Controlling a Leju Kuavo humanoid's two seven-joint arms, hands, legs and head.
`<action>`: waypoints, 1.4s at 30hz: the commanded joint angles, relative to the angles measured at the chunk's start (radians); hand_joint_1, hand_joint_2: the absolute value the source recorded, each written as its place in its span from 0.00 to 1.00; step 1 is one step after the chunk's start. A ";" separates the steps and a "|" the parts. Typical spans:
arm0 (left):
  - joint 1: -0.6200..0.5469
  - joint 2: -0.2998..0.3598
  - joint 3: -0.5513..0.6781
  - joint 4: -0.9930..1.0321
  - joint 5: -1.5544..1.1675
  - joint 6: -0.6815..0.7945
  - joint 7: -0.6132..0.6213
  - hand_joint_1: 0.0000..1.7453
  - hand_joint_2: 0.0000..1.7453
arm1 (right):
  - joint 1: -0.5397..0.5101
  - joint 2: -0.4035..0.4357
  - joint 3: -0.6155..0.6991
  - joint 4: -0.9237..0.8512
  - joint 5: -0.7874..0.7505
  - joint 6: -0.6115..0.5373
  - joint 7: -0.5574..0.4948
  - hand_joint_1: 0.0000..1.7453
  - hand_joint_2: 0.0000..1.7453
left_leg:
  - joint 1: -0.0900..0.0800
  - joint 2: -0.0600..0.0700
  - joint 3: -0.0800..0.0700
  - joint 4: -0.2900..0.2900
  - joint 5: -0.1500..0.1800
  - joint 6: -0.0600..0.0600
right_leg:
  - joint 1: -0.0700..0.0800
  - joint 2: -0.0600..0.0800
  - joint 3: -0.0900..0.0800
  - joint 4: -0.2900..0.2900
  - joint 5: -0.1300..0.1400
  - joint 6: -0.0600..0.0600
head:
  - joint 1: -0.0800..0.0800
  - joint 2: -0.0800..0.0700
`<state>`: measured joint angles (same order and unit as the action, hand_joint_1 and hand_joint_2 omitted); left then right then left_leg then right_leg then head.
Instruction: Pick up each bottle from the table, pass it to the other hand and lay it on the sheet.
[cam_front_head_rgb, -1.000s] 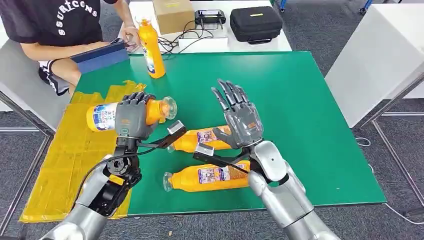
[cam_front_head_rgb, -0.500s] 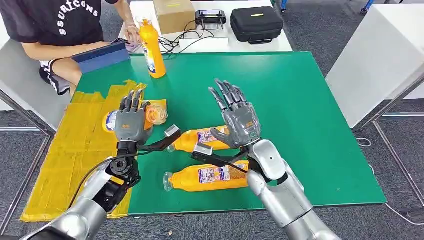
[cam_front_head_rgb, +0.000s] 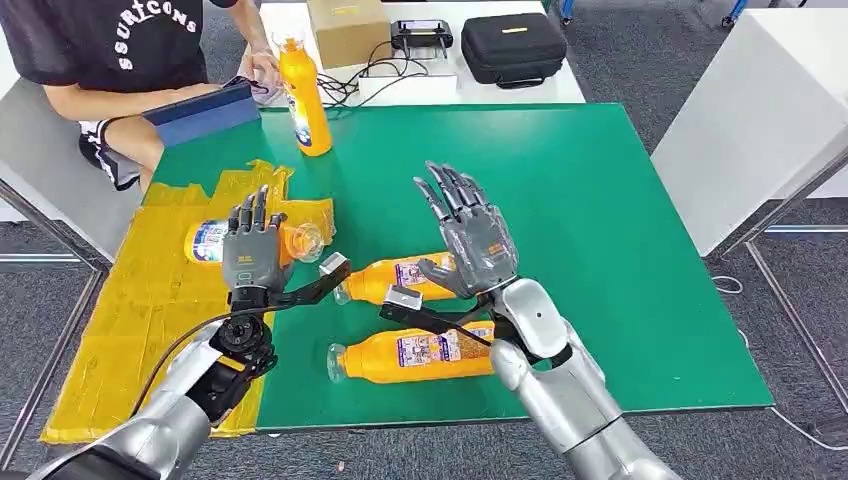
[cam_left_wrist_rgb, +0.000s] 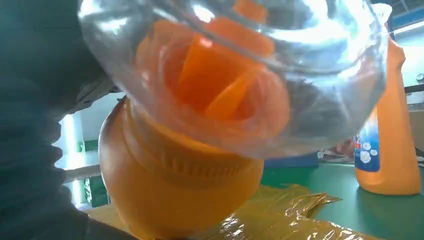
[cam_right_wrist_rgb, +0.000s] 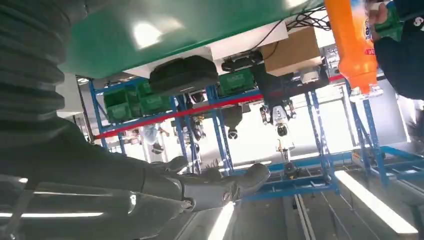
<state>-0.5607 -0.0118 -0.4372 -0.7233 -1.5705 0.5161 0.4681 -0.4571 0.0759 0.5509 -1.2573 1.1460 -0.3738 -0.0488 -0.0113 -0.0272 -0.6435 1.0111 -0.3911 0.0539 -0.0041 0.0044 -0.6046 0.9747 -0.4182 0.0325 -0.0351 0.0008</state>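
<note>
An orange bottle (cam_front_head_rgb: 203, 241) with a clear cap lies on its side on the yellow sheet (cam_front_head_rgb: 140, 320), just beyond my left hand (cam_front_head_rgb: 250, 255). That hand's fingers are straight and spread, off the bottle. In the left wrist view the same bottle (cam_left_wrist_rgb: 180, 165) looms cap-first, resting on the sheet (cam_left_wrist_rgb: 280, 215). My right hand (cam_front_head_rgb: 470, 240) hovers open over the green table (cam_front_head_rgb: 620, 250), with nothing in it. Two more orange bottles lie on the table, one (cam_front_head_rgb: 400, 278) under the right hand and one (cam_front_head_rgb: 420, 352) nearer the front edge.
An upright orange bottle (cam_front_head_rgb: 303, 95) stands at the table's far left, next to a seated person's hand (cam_front_head_rgb: 262, 65). Behind the table are a cardboard box (cam_front_head_rgb: 345, 28), a black case (cam_front_head_rgb: 512, 45) and cables. A white cabinet (cam_front_head_rgb: 760, 110) stands to the right.
My left hand carried the bottle down and left onto the yellow sheet, then straightened its fingers and let go. The right hand stayed open and barely shifted.
</note>
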 joint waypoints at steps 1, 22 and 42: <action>-0.034 -0.023 0.078 0.084 0.000 0.000 -0.050 0.00 1.00 | -0.053 -0.010 0.017 0.099 0.006 0.066 0.009 0.00 1.00 | 0.001 0.004 0.007 0.000 -0.003 -0.004 | 0.001 0.001 0.007 0.000 -0.003 -0.001 | 0.000 0.000; -0.091 0.000 0.039 0.100 0.000 -0.257 -0.003 0.00 0.00 | -0.110 -0.017 0.047 0.294 -0.002 0.275 -0.026 0.00 0.00 | 0.001 0.002 0.003 0.001 -0.002 -0.003 | 0.001 0.000 0.003 0.001 -0.001 -0.001 | 0.000 0.000; -0.079 0.026 0.047 0.018 0.000 -0.158 0.080 0.31 1.00 | -0.075 -0.025 0.030 0.266 0.007 0.265 -0.013 0.00 0.00 | 0.001 0.003 0.005 0.000 -0.002 -0.004 | 0.001 0.000 0.005 0.000 -0.002 -0.001 | 0.000 0.000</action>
<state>-0.6085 -0.0195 -0.3613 -0.7049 -1.5709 0.3471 0.5394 -0.5062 0.0599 0.5745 -1.0380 1.1524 -0.1087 -0.0637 -0.0112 -0.0272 -0.6435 1.0111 -0.3909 0.0538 -0.0041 0.0044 -0.6047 0.9752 -0.4182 0.0325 -0.0351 0.0008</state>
